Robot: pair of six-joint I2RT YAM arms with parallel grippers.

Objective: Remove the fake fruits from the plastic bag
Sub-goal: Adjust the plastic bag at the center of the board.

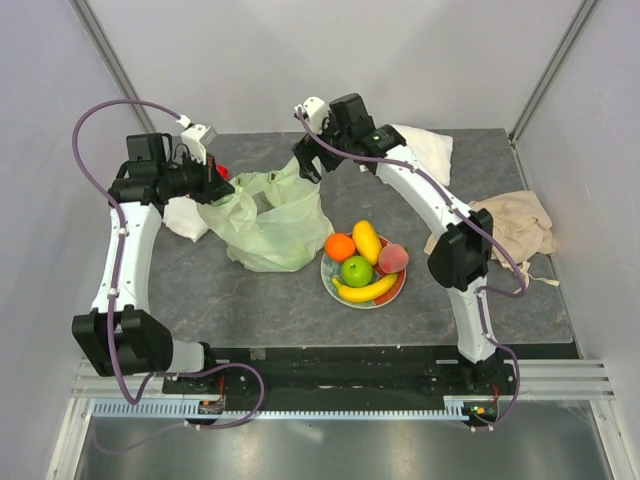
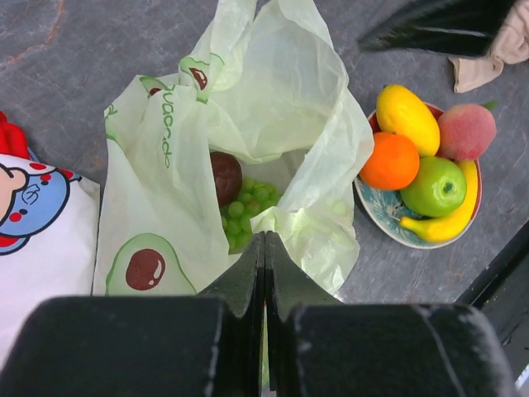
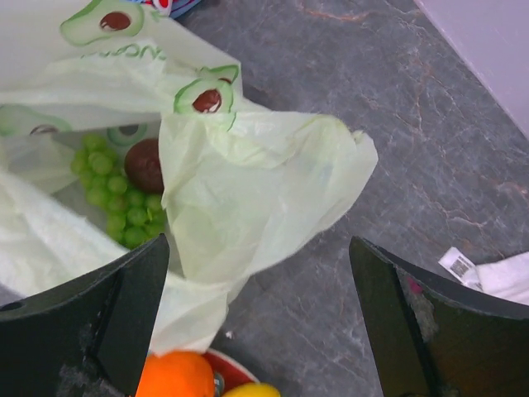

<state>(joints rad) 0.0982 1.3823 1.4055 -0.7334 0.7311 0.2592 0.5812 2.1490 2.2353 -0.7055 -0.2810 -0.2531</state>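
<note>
- A grey stone-patterned bench point(image 1: 260, 300) is seen between plain pale walls.
- A thin, crinkly, translucent pale-green plastic bag point(image 1: 268, 225) with avocado prints is placed on the middle-left part of the bench, and its mouth is turned upward.
- Inside the bag a dark glossy plum point(image 2: 225, 176) and a green grape bunch point(image 2: 248, 207) are found, touching each other.
- The left hand point(image 2: 264, 273) is closed narrow, and the left edge of the bag is pinched between its fingers.
- The right hand point(image 3: 256, 248) is held wide above the bag mouth, and nothing is gripped by it.
- Just right of the bag, a round red-and-teal flowered plate point(image 1: 396, 291) is loaded with a round orange point(image 1: 340, 246), an oval yellow fruit point(image 1: 367, 241), a pink peach point(image 1: 393, 258), a green apple point(image 1: 357, 270) and a yellow banana point(image 1: 368, 290).
- A red-and-white cartoon snack packet point(image 2: 33, 198) is seen just beside the bag, on its left.
</note>
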